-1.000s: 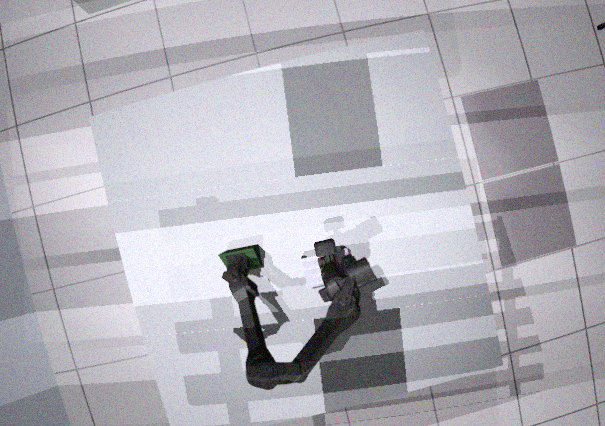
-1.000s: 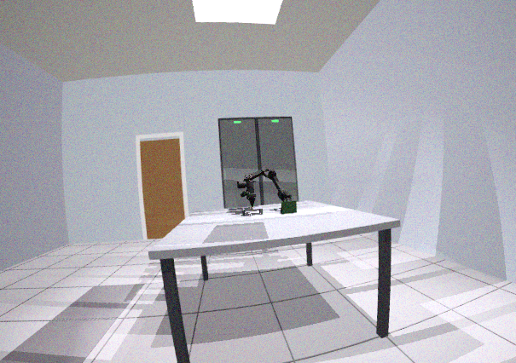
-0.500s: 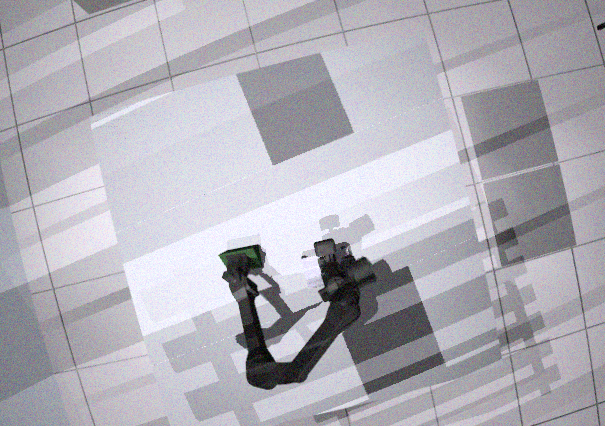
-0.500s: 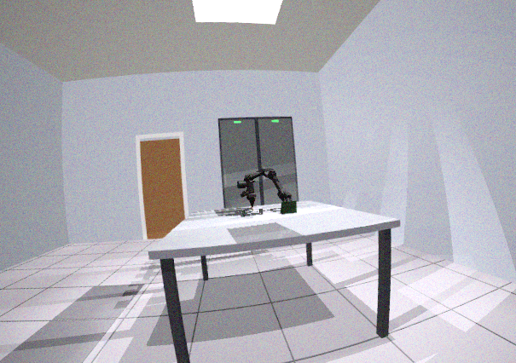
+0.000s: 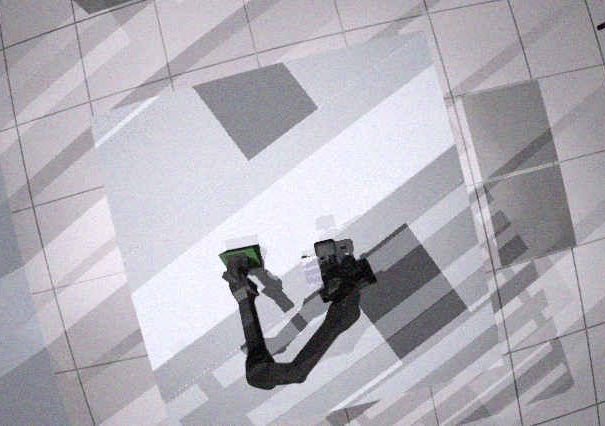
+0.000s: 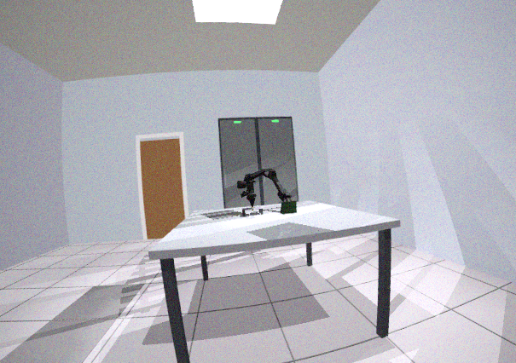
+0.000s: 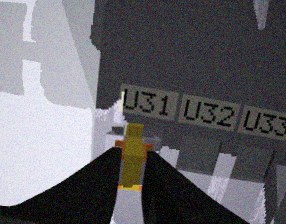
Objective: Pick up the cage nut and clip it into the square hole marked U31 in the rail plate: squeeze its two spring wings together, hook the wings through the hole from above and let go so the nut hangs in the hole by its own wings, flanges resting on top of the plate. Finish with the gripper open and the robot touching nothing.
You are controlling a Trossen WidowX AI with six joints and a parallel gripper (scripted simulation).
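Pinches yellow cage nut [image 7: 134, 155] betw. the claw's [image 5: 328, 263] [image 6: 252, 207] [image 7: 134, 152] fingers, w/ orange bits showing at both sides. Points straight down over rail plate [image 7: 194, 131] on the worktop [image 5: 162, 190] [image 6: 292, 241]. Has nut just on the near side of label U31 [image 7: 148, 103], approx. at its left half, w/ U32 [image 7: 208, 111] and U33 [image 7: 266, 122] farther right. Hides the hole there, so can't tell if wings are thru. Arches arm [image 5: 308, 353] [image 6: 269, 173] up from beside green block [image 5: 253, 254] [image 6: 288, 207].
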